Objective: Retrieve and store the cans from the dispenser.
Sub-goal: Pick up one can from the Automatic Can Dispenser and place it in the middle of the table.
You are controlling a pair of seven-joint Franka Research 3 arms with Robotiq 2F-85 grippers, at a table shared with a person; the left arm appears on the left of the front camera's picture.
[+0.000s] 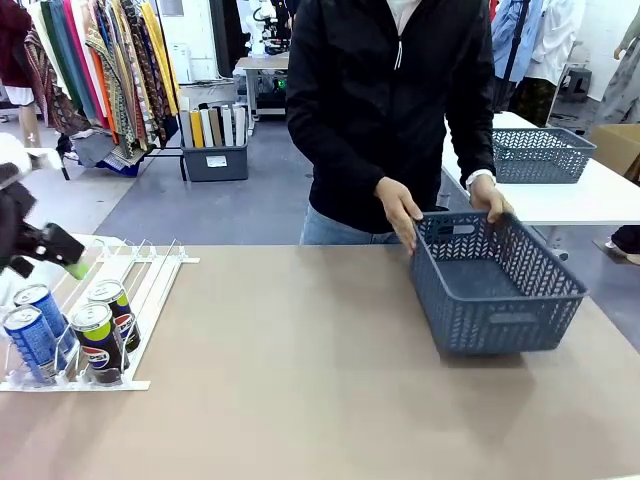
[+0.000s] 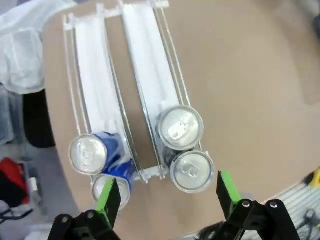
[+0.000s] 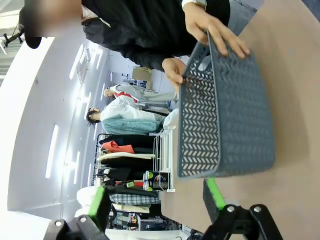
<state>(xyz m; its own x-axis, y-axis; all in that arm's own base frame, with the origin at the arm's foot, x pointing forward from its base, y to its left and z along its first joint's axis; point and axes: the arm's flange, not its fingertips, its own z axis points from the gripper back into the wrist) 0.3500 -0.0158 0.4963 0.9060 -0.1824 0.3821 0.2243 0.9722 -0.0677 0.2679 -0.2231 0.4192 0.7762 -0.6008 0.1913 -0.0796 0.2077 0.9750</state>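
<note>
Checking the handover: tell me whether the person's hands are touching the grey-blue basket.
Touching. The front view shows both hands gripping the basket at its far rim.

On my right wrist feed I saw the right gripper [image 3: 155,194] with its green pads spread wide apart. Just ahead of it, the grey-blue lattice basket [image 3: 225,125] was held just above the tan table [image 3: 295,200]. The person gripped its far rim, one hand [image 3: 212,27] draped over the edge and the other hand [image 3: 174,70] at the corner.
</note>
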